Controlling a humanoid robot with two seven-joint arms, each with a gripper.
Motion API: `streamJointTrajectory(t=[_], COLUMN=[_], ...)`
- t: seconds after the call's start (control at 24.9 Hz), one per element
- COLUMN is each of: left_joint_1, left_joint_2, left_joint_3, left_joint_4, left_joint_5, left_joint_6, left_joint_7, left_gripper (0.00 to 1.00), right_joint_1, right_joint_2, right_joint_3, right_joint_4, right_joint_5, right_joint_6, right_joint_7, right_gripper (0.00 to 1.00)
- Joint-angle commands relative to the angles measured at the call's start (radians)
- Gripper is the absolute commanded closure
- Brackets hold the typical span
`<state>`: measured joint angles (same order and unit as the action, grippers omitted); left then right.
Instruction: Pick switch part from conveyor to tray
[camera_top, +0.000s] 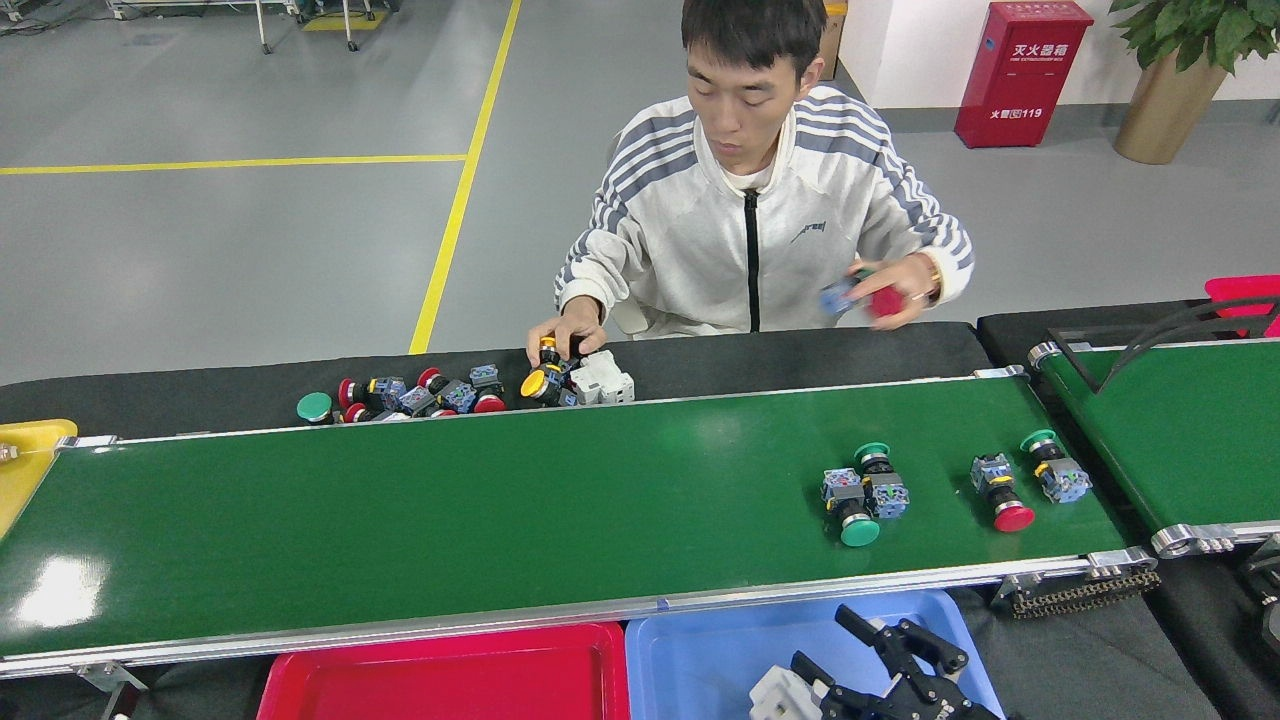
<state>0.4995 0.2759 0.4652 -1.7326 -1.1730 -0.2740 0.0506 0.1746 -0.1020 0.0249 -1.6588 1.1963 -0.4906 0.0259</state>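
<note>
The conveyor (500, 510) runs across the view, a wide dark-green belt with silver rails. Near its right end lie two green-capped switch parts (865, 490) touching each other, a red-capped one (1000, 490) and another green-capped one (1052, 465). My right gripper (815, 680) is low at the bottom edge, over the blue tray (700, 650). It is wide open and has let go of a white block-shaped switch part (775, 693), and the frame cuts off most of the gripper. My left gripper is out of view.
A red tray (450, 680) sits left of the blue one. Behind the belt a person's hand (562, 338) rests on a pile of switch parts (460, 390); the other hand holds a red-capped part (868, 298). A second green belt (1180, 430) stands at right, a yellow bin (25, 460) at left.
</note>
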Motion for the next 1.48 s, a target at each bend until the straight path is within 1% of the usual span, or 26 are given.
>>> streamJointTrajectory(t=[0.0,0.04,0.12,0.2,0.32,0.44,0.52,0.64,0.72,0.76,0.92,1.04,1.2,1.36,1.44], left_joint_1=[-0.001,-0.004,-0.006,-0.004,-0.010,-0.010,-0.012,-0.010,-0.010,-0.010,-0.010,-0.010,-0.012,-0.019,-0.021], left_joint_2=[0.006,0.006,0.006,0.006,0.006,0.008,0.009,0.009,0.008,0.008,0.009,0.011,0.012,0.014,0.014], left_joint_3=[0.009,0.007,0.007,0.007,0.004,0.003,0.000,-0.003,-0.003,-0.003,-0.005,-0.005,-0.006,-0.006,-0.006], left_joint_4=[-0.007,-0.007,-0.007,-0.007,-0.007,-0.007,-0.007,-0.007,-0.009,-0.009,-0.007,-0.007,-0.007,-0.007,-0.007], left_joint_5=[-0.002,0.000,-0.002,-0.002,-0.002,-0.002,-0.002,-0.002,-0.002,-0.002,-0.002,-0.002,-0.002,-0.002,-0.004], left_joint_6=[0.001,-0.001,-0.001,-0.001,-0.001,-0.001,-0.001,-0.001,-0.002,-0.002,-0.002,-0.004,-0.005,-0.005,-0.005], left_joint_7=[0.008,0.008,0.008,0.008,0.008,0.008,0.008,0.008,0.008,0.008,0.008,0.008,0.008,0.008,0.008], left_gripper=[0.00,0.00,0.00,0.00,0.00,0.00,0.00,0.00,0.00,0.00,0.00,0.00,0.00,0.00,0.00], right_joint_1=[-0.017,-0.020,-0.023,-0.024,-0.046,-0.092,-0.126,-0.173,-0.201,-0.210,-0.231,-0.261,-0.307,-0.349,-0.360], right_joint_2=[0.024,0.022,0.021,0.022,0.024,0.021,0.031,0.090,0.122,0.136,0.182,0.217,0.251,0.251,0.248], right_joint_3=[0.010,0.035,0.093,0.124,0.136,0.198,0.237,0.282,0.296,0.300,0.310,0.328,0.331,0.329,0.325], right_joint_4=[-0.019,-0.019,-0.019,-0.019,-0.019,-0.012,0.005,0.050,0.090,0.109,0.171,0.203,0.261,0.312,0.318], right_joint_5=[0.008,0.014,0.017,0.022,0.042,0.074,0.103,0.143,0.184,0.204,0.249,0.258,0.270,0.266,0.263], right_joint_6=[0.306,0.398,0.514,0.572,0.577,0.578,0.586,0.612,0.624,0.626,0.623,0.626,0.626,0.624,0.623], right_joint_7=[-0.001,-0.001,-0.003,-0.001,0.002,0.006,0.032,0.057,0.062,0.071,0.080,0.088,0.100,0.100,0.100], right_gripper=[0.01,0.01,0.01,0.01,0.01,0.01,0.01,0.01,0.01,0.01,0.01,0.01,0.01,0.01,0.01])
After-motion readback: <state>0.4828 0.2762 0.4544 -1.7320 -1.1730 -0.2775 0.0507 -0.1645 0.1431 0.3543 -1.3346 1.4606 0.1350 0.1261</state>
